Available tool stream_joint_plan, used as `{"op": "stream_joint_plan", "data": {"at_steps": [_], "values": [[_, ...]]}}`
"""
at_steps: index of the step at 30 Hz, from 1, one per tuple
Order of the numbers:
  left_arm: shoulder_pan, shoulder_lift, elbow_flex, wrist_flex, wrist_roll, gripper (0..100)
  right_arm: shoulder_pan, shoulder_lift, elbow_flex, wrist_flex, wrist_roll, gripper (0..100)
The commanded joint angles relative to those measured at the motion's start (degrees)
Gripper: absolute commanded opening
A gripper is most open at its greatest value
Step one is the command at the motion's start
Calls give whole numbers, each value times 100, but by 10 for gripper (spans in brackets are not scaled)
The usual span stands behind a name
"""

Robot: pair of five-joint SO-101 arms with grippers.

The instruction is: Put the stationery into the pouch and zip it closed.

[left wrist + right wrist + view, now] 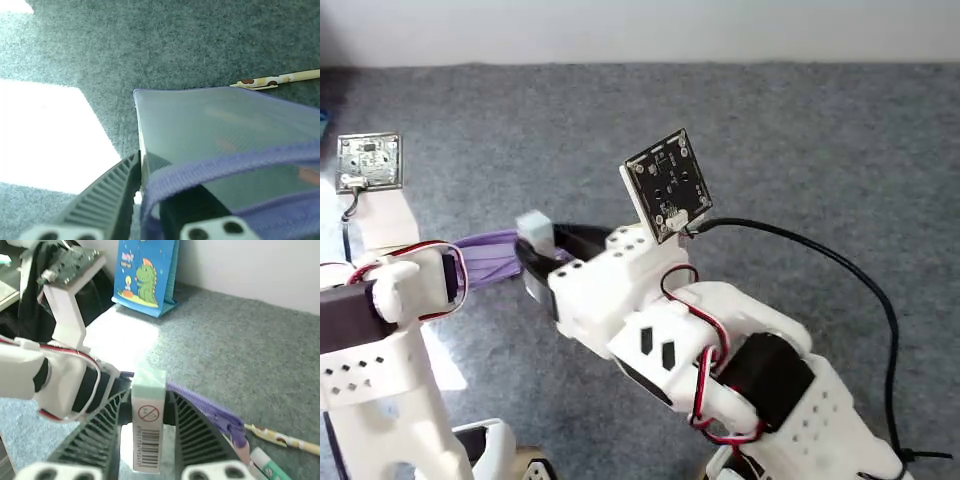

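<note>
The right gripper has its ribbed fingers pressed against both sides of an eraser, a white block with a pale green end, held upright. The left gripper is clamped on the purple-trimmed edge of the pouch, near one corner. The eraser is still in the air above the pouch; its lower end is not inside. Through the pouch's translucent wall, faint pinkish shapes show, too vague to name. Outside the pouch, a spotted pen lies on the grey carpet just beside its far edge, with a white and green tube near it. A dinosaur-print bag stands well apart by the wall.
</note>
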Motion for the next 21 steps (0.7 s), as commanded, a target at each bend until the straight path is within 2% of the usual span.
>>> {"op": "stream_joint_plan", "data": {"at_steps": [1, 5, 10, 21], "values": [[9, 9, -92, 79, 97, 11, -75, -127, 334, -1358, 246, 8], [9, 9, -92, 70, 97, 11, -242, -22, 1055, -2501, 993, 8], [9, 9, -92, 62, 97, 11, -312, 312, 1749, -3609, 1319, 8], [9, 9, -92, 62, 97, 11, -295, 971, 2576, -4532, 1407, 11]]}}
